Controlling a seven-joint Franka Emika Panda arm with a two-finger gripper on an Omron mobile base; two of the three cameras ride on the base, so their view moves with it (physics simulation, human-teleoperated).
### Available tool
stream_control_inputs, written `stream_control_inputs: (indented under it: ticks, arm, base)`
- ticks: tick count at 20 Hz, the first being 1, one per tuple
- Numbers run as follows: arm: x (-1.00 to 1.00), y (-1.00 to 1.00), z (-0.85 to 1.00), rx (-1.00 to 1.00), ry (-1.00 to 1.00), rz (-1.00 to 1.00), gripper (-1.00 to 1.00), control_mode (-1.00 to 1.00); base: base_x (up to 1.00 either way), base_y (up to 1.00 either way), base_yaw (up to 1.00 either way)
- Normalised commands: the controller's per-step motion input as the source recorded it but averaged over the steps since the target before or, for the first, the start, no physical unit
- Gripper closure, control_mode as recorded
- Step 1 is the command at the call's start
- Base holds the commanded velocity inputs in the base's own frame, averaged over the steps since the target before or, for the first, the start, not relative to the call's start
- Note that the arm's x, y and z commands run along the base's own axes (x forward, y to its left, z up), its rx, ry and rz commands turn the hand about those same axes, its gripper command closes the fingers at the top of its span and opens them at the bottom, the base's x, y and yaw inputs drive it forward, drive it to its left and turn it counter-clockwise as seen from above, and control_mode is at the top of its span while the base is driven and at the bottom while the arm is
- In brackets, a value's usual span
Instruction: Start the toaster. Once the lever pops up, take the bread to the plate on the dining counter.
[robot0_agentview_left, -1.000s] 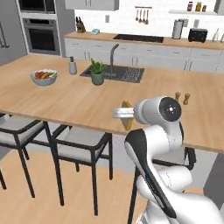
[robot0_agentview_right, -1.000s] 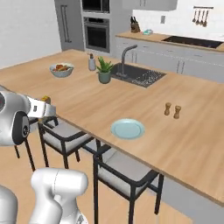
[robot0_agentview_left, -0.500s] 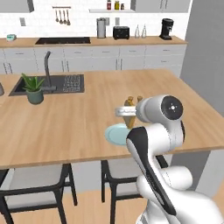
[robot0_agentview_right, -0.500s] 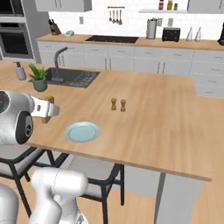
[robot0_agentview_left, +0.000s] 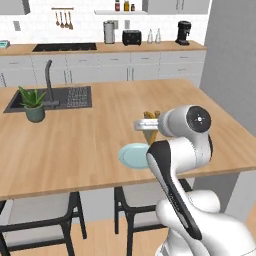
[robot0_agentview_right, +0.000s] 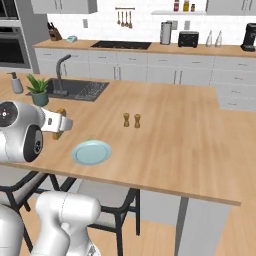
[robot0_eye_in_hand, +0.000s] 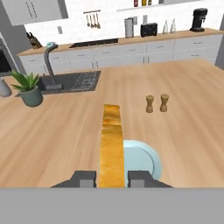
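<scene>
Carrying the bread (robot0_eye_in_hand: 111, 144) edge-on between its two dark fingertips, the robot's hand (robot0_eye_in_hand: 112, 178) is clamped on the slice and hangs above the near side of the dining counter (robot0_agentview_left: 100, 140), the large light-wood worktop of the island. Seen from the hand view, the slice runs straight out from the hand, its golden crust uppermost, and the pale blue-green plate (robot0_eye_in_hand: 142, 159) lies on the worktop just beside it, slightly to one side and below. In the left base view the plate (robot0_agentview_left: 134, 155) peeks out from behind the white arm, with the bread (robot0_agentview_left: 150, 131) held above its far rim; the right base view sets the plate (robot0_agentview_right: 91, 152) close to the island's near edge, the hand beside it and higher.

Toasting appears to be finished with: the black toaster (robot0_agentview_right: 188, 39) sits well away on the back worktop against the tiled wall, near a steel kettle (robot0_agentview_right: 165, 33) and a coffee machine (robot0_agentview_right: 248, 36). The step in hand is judged to be the delivery. What remains calls for a small sideways shift to centre the slice over the plate, a descent, and then parting the fingers. Two small wooden shakers (robot0_eye_in_hand: 156, 103) stand farther along the island, apart from the plate, and a potted plant (robot0_eye_in_hand: 28, 87) sits by the sink (robot0_agentview_left: 55, 97).
</scene>
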Motion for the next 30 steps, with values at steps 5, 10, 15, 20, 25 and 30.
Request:
stream_control_inputs:
  ticks: [5, 10, 15, 20, 25, 30]
  arm:
    - [0.60, -0.20, -0.04, 0.04, 0.07, 0.10, 1.00, -1.00]
    - [0.81, -0.40, -0.24, 0.17, 0.09, 0.40, 1.00, -1.00]
    - [0.97, 0.05, -0.70, 0.16, 0.25, 0.32, 1.00, -1.00]
    - [0.76, 0.01, -0.63, 0.10, 0.31, 0.14, 1.00, -1.00]
    - [0.35, -0.18, -0.53, 0.08, 0.21, 0.03, 1.00, -1.00]
    - [0.13, -0.01, -0.77, 0.01, 0.05, 0.00, 1.00, -1.00]
  base:
    - [0.27, 0.00, 0.00]
    - [0.00, 0.00, 0.00]
    - [0.00, 0.00, 0.00]
    - [0.00, 0.00, 0.00]
    - [0.00, 0.00, 0.00]
    - [0.00, 0.00, 0.00]
